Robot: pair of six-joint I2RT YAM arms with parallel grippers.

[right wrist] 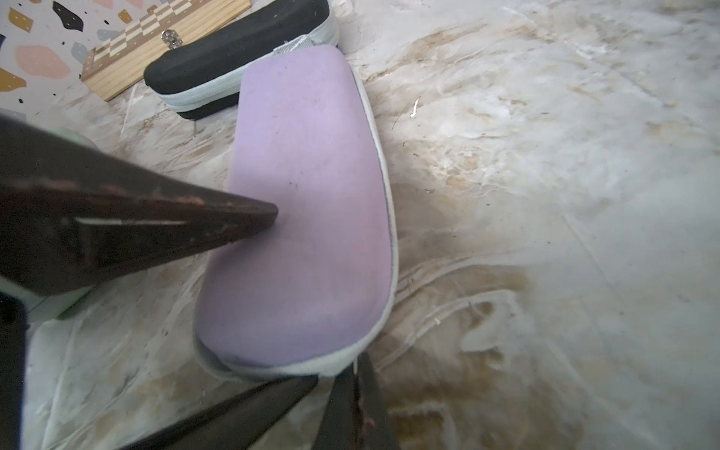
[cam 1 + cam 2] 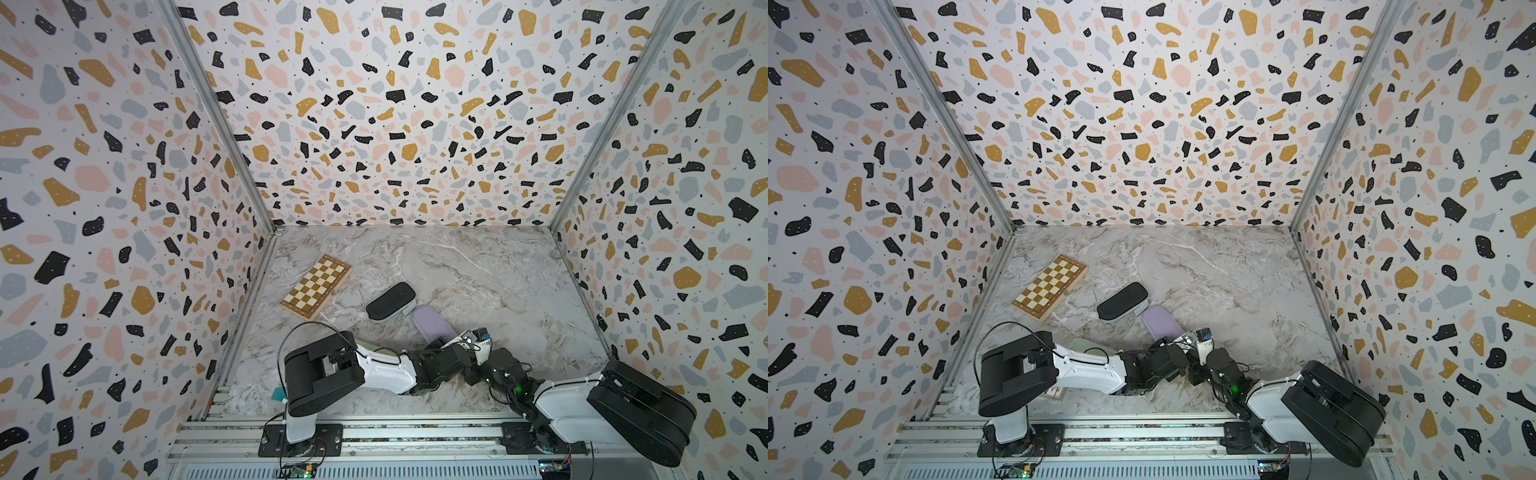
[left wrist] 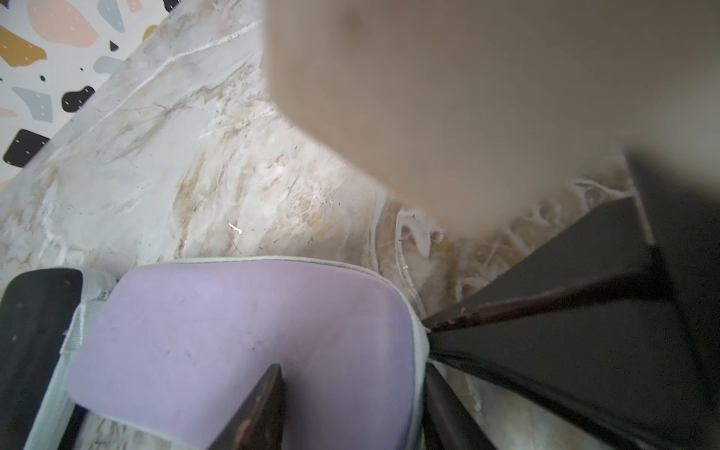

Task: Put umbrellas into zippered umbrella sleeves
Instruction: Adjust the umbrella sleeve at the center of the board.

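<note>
The lilac sleeve (image 2: 432, 328) lies closed on the marble table, its far end against the closed black sleeve (image 2: 390, 301). My left gripper (image 3: 352, 368) stands at the lilac sleeve's near end: one finger (image 1: 233, 218) presses on the lilac shell (image 1: 304, 195), the other lies against the grey zip band. My right gripper (image 1: 355, 362) is shut, with its tips at that zip band (image 1: 311, 368) and a thin pale sliver, seemingly the zip pull, pinched between them. The mint green sleeve (image 2: 1088, 347) lies partly hidden under my left arm. No umbrella shows in any view.
A wooden chessboard box (image 2: 316, 286) lies at the back left, next to the black sleeve. Patterned walls (image 2: 124, 208) close the table on three sides. Both arms cross low over the table's front middle. A blurred pale shape (image 3: 467, 97) close to the lens covers much of the left wrist view.
</note>
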